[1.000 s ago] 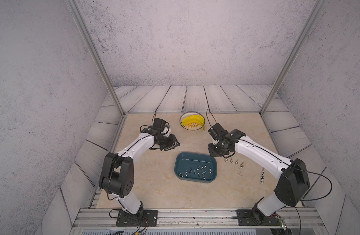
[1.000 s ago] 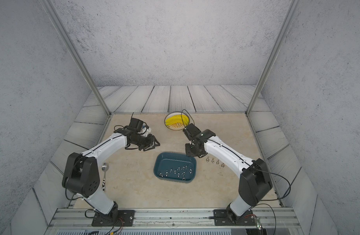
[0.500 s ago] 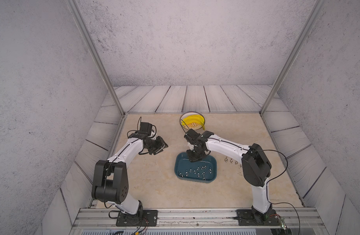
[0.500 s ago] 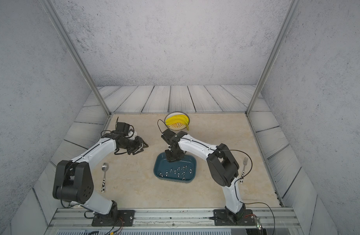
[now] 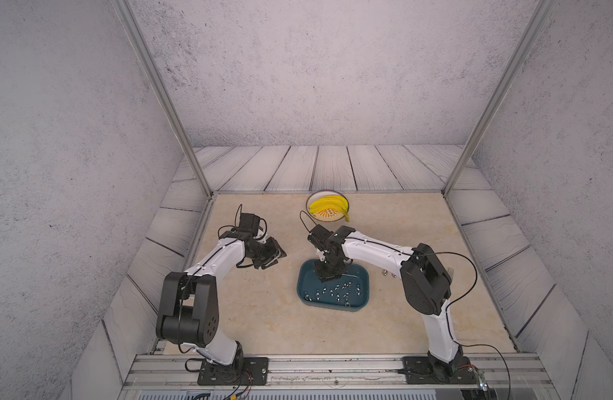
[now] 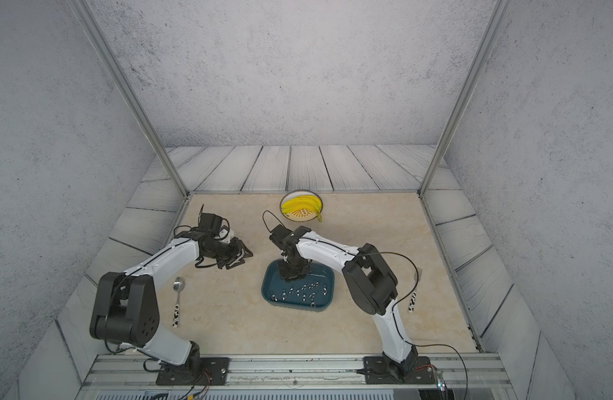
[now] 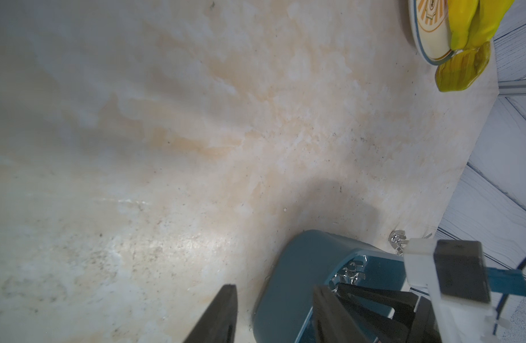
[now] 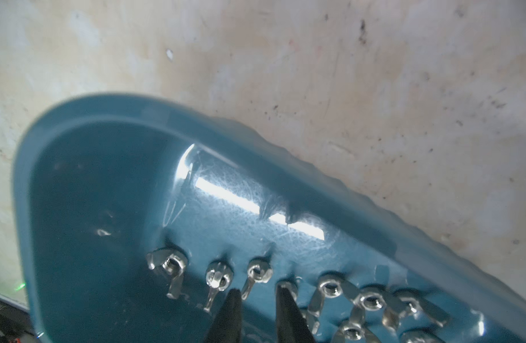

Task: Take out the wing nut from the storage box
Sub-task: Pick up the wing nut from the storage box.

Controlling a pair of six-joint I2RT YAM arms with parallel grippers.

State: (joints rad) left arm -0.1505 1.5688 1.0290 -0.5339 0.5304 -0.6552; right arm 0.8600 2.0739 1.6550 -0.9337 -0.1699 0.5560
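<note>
The storage box [image 5: 362,277] [image 6: 324,275] is a shallow teal tray at mid table with several silver wing nuts [image 5: 336,291] [image 6: 301,291] on its floor. My right gripper [image 5: 327,275] [image 6: 291,275] points down into the back part of the box. In the right wrist view its jaws [image 8: 258,292] stand a little apart with nothing between them. One wing nut [image 8: 257,273] lies just past the tips, inside the rim [image 8: 113,101]. My left gripper [image 5: 275,258] [image 6: 241,258] [image 7: 273,289] hangs open and empty left of the box's outer wall [image 7: 297,267].
A round plate with bananas [image 5: 327,209] sits at the back of the table. A few loose wing nuts [image 5: 384,272] [image 7: 397,239] lie on the table right of the box. A spoon [image 6: 177,301] lies at the left and a fork [image 6: 414,291] at the right.
My right gripper swung left from beside the box to over it, came down into it, and its jaws parted slightly. My left gripper drew back a little to the left.
</note>
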